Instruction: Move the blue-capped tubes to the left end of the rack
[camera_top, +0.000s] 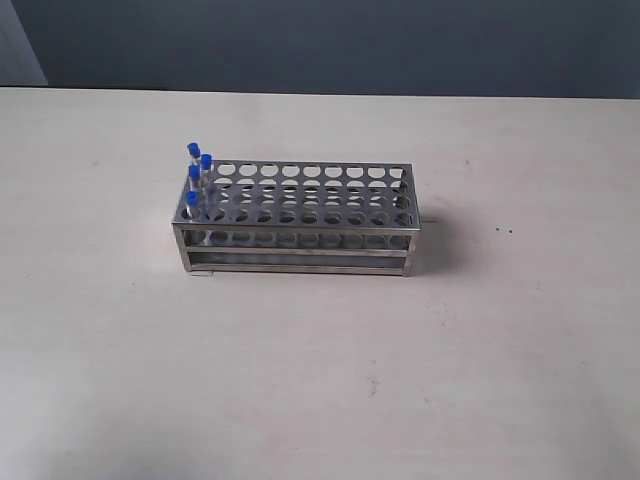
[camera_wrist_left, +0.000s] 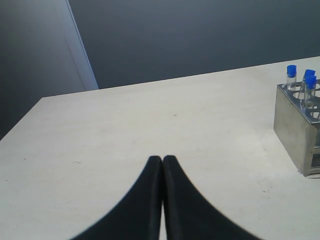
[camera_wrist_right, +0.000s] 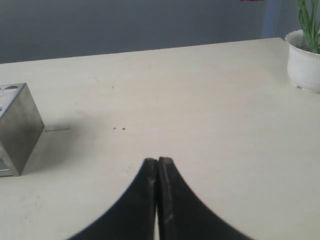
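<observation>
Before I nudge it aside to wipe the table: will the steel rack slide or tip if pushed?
Probably slides: the rack is long, low and flat-based. Its open steel frame looks fairly light. The blue-capped tubes stick out above it and may rattle or lean.

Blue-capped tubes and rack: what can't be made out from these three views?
- Exterior view: the blue-capped tubes are too small to tell which holes of the rack hold them; both arms are out of frame.
- Left wrist view: the frame edge cuts off the rack; only three caps show beyond the shut left gripper.
- Right wrist view: the frame edge leaves one rack corner and no tubes; the potted plant is cut off too, beyond the shut right gripper.
</observation>
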